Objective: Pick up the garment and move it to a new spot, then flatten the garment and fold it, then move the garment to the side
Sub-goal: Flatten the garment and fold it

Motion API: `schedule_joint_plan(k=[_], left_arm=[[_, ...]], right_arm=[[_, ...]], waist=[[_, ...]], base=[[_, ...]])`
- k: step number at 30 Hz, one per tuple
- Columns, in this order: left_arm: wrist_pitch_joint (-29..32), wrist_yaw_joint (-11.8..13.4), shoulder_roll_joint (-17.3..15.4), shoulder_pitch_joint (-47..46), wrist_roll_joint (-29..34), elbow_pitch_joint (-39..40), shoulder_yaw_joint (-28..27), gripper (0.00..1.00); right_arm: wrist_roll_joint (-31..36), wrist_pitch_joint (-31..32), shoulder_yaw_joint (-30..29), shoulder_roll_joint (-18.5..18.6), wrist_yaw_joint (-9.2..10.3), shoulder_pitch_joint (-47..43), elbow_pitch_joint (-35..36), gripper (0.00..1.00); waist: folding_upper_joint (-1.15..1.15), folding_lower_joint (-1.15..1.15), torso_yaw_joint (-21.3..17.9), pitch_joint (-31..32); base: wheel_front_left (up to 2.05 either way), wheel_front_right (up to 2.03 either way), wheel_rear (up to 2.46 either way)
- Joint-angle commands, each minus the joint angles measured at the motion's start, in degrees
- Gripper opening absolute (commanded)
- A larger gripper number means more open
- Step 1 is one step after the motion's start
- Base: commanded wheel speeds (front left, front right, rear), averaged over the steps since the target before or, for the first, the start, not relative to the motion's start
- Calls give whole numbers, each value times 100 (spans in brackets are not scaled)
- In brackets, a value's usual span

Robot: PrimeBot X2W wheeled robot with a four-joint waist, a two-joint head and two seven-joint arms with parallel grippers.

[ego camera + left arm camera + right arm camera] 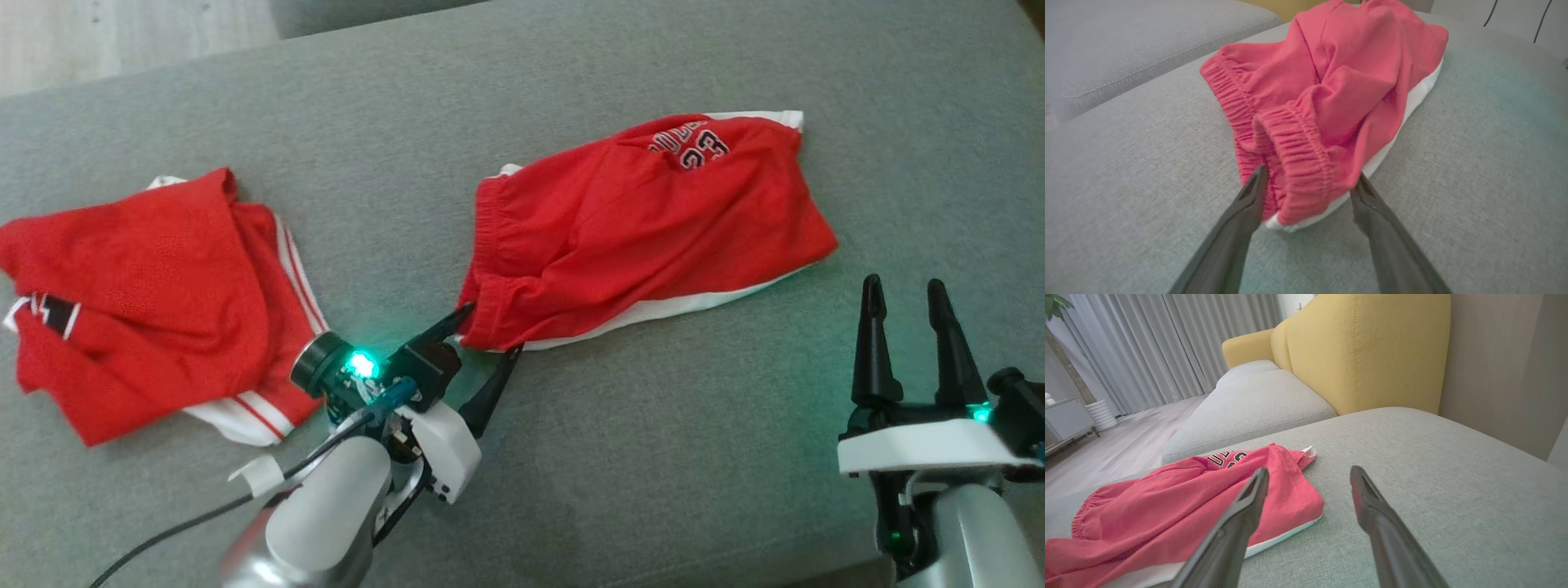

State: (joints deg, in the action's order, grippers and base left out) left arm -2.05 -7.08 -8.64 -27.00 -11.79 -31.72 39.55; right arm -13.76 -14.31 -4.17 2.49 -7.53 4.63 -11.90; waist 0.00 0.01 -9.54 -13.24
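The garment (pixel 645 229) is a pair of red shorts with a white edge and a black number print, lying rumpled on the grey sofa seat (pixel 653 457). My left gripper (pixel 494 329) is open at its near left corner. In the left wrist view the elastic waistband corner (pixel 1306 179) sits between the two spread fingers of that gripper (pixel 1310 185), which are not closed on it. My right gripper (pixel 904 284) is open and empty, off the garment's lower right edge. In the right wrist view, the right gripper (pixel 1309 473) points past the shorts (pixel 1167 510).
A second red garment (pixel 131 302) with white striped trim lies crumpled at the left of the seat. The sofa's yellow backrest (pixel 1363 351) rises behind, another grey cushion (pixel 1249 404) adjoins, and wooden floor (pixel 1114 449) lies beyond.
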Motion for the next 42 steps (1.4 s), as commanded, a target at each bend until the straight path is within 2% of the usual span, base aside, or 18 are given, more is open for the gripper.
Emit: schedule_joint_plan(k=[1, 14, 15, 16, 17, 28, 42], left_arm=[[-49, -13, -90, -246, 29, 72, -94, 100], [-156, 125, -60, -386, 74, -445, 49, 100], [-128, 117, -45, -393, 61, -478, 71, 85], [-113, 110, -33, -398, 48, -503, 91, 36], [-111, 104, -24, -403, 37, -521, 107, 0], [-369, 193, -37, -413, -60, -297, 80, 0], [-258, 291, -102, -371, -165, 447, 118, 0]], right_arm=[[-67, -69, 130, 39, 4, 142, 173, 100], [-41, -69, 168, 39, 4, 120, 173, 100], [-39, -69, 167, 39, 4, 117, 173, 100], [-36, -69, 164, 39, 4, 115, 173, 100], [-33, -69, 161, 39, 4, 114, 169, 100], [160, -69, 26, 39, 4, 226, -181, 100], [685, 339, -345, 39, 4, 1238, -2109, 100]], waist=[[0, -1, -67, -34], [0, -1, -112, 47], [0, -1, -106, 49], [0, -1, -100, 54], [0, -1, -93, 62], [0, -1, 89, 146], [0, -1, 371, 24]], base=[[0, 0, 0], [0, 0, 0], [0, 0, 0], [0, 0, 0], [0, 0, 0], [0, 0, 0], [0, 0, 0]])
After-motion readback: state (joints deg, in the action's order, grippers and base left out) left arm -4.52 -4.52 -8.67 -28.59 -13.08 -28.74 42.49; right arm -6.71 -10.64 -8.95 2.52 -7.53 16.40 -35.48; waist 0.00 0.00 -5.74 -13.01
